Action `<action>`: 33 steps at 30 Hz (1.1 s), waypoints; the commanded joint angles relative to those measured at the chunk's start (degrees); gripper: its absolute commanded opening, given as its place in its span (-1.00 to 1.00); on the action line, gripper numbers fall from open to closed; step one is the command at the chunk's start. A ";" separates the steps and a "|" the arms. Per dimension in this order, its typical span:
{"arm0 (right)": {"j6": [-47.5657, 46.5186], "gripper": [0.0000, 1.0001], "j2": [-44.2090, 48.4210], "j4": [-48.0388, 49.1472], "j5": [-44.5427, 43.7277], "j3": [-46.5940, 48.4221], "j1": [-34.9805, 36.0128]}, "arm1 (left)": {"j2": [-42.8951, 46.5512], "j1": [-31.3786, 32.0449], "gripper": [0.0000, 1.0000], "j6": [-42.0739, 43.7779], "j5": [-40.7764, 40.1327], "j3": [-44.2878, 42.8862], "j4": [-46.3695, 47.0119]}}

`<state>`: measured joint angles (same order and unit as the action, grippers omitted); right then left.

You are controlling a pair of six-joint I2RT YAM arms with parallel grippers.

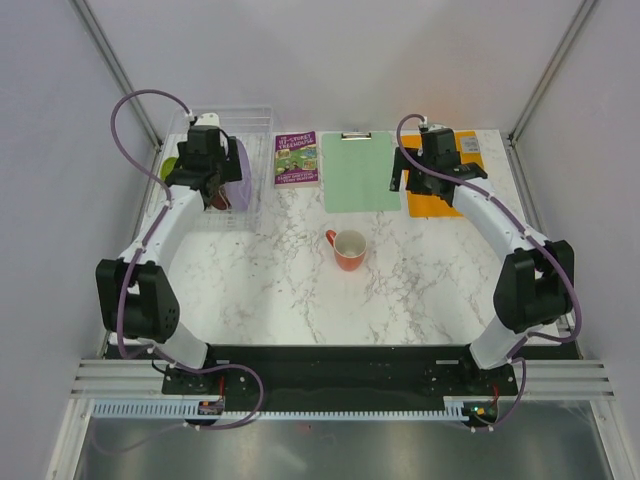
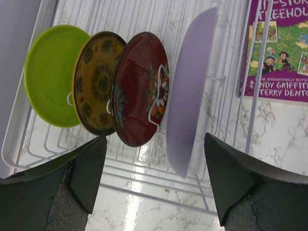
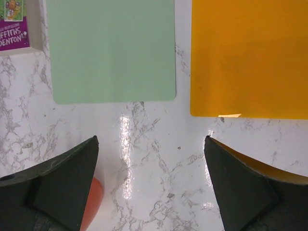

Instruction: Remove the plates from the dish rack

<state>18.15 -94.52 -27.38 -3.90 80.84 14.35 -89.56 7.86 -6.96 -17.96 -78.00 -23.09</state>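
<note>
Marble table [image 1: 290,290], dish rack [image 1: 258,132] partly obscured

White marble-patterned table [image 1: 300,290], grey veining, enclosed left, back and right by plain pale wall panels [image 1: 330,60]; slanted metal posts [image 1: 112,65] rise at the two far corners. Lighting even and diffuse, with several soft glare streaks [image 3: 125,144] on the marble. At the near edge a ribbed aluminium rail [image 1: 110,378], and below it what looks like a brushed metal sheet [image 1: 330,450], possibly floor or a lower shelf.
</note>
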 commanded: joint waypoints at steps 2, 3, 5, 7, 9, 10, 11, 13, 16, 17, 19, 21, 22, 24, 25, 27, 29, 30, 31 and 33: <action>-1.28 0.96 -2.42 1.10 0.12 1.96 -0.20 | -3.42 1.46 0.61 3.71 -6.82 -4.18 9.11; -1.36 0.96 -2.60 1.10 -0.14 1.96 -0.29 | -3.78 1.72 0.57 4.23 -7.18 -4.27 10.07; -1.63 0.96 -2.86 1.10 -0.14 1.96 -0.37 | -4.83 2.95 0.51 4.85 -8.67 -4.71 10.52; -1.54 0.96 -2.78 1.10 -0.40 1.78 -0.46 | -6.67 4.35 0.37 6.25 -10.95 -4.97 11.22; -1.63 0.96 -2.69 1.10 -0.41 1.52 -0.64 | -8.25 5.67 0.29 6.87 -12.18 -5.15 11.40; -1.72 0.96 -2.60 1.10 -0.49 1.34 -0.73 | -8.70 6.11 0.22 6.87 -14.11 -5.15 11.92; -1.80 0.96 -2.42 1.10 -0.49 1.25 -0.90 | -9.14 6.47 0.20 8.35 -14.47 -5.15 12.02; -1.89 0.96 -1.99 1.18 -0.58 0.81 -1.08 | -10.45 6.91 0.08 8.46 -15.79 -5.50 11.76; -1.98 0.96 -1.02 1.10 -0.84 -0.06 -1.34 | -11.25 7.08 -0.20 8.11 -17.11 -5.15 11.67; -1.98 0.96 -0.84 1.10 -0.93 -0.24 -1.43 | -11.34 7.08 -0.31 8.02 -17.55 -5.15 11.58; -2.16 0.96 -0.05 1.10 -1.11 -0.77 -1.69 | -11.43 7.26 -0.56 8.10 -19.56 -5.06 11.58; -1.98 0.96 0.65 1.10 -1.28 -1.21 -1.95 | -11.25 7.61 -0.77 8.54 -20.97 -4.97 11.67; -1.98 0.96 0.74 1.10 -1.28 -1.38 -1.96 | -11.16 7.79 -0.88 8.80 -22.55 -4.97 11.58; -1.98 0.96 1.09 1.10 -1.37 -1.73 -2.05 | -10.55 8.40 -0.96 9.59 -24.49 -5.06 12.19; -1.81 0.96 1.27 1.18 -1.46 -1.91 -2.04 | -10.29 8.66 -0.95 10.21 -27.28 -5.06 12.80; -1.63 0.96 1.62 1.10 -1.46 -2.52 -2.13 | -9.15 9.89 -0.95 12.93 -29.41 -5.15 15.61; -1.45 0.96 1.97 1.10 -1.37 -2.88 -2.05 | -8.18 11.12 -0.95 18.17 -33.62 -5.15 19.03; -1.45 0.96 2.32 1.10 -1.46 -3.14 -2.13 | -7.48 12.43 -0.95 20.39 -35.12 -5.15 22.70; -1.45 0.96 2.41 1.01 -1.46 -3.32 -2.05 | -7.12 13.05 -0.95 22.67 -37.48 -5.15 26.31; -1.37 0.96 3.02 0.83 -1.55 -3.58 -2.13 | -6.60 14.89 -0.95 30.84 -40.04 -5.24 34.98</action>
<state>16.73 -94.43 -27.40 -4.71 78.00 12.36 -101.10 19.05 10.48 -49.41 -81.06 -8.91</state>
